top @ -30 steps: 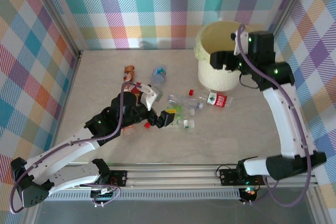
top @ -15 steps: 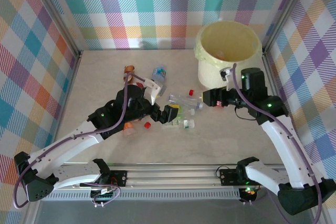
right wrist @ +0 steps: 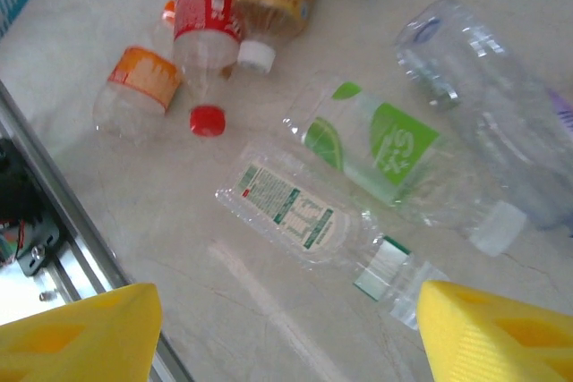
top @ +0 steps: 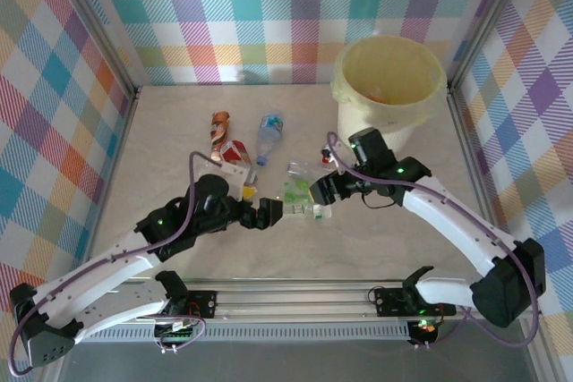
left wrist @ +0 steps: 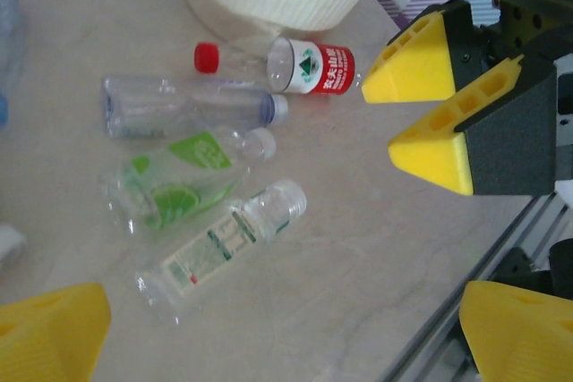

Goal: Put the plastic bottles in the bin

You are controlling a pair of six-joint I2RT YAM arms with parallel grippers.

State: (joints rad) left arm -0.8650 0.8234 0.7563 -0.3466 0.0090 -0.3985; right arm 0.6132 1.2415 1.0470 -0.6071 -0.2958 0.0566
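the pale counter (top: 179, 131) carries everything. the big cream bin (top: 385, 131), with its yellowish liner folded over the rim, stands upright at the far right. the left gripper (top: 266, 213) hovers high near the counter's middle, its yellow pads spread wide with nothing between them. the right gripper (top: 322, 191) hangs just across the bottle cluster, pads apart and empty too. the plastic bottles (top: 300, 192) lie on their sides on the counter, outside the bin: a large clear bottle (right wrist: 474, 96), a green-labelled bottle (right wrist: 376, 145) beside it, a slim white-labelled bottle (right wrist: 295, 207) below the right gripper, and a red-labelled bottle (left wrist: 313, 64) close to the bin's base, with its red cap (right wrist: 207, 120) on
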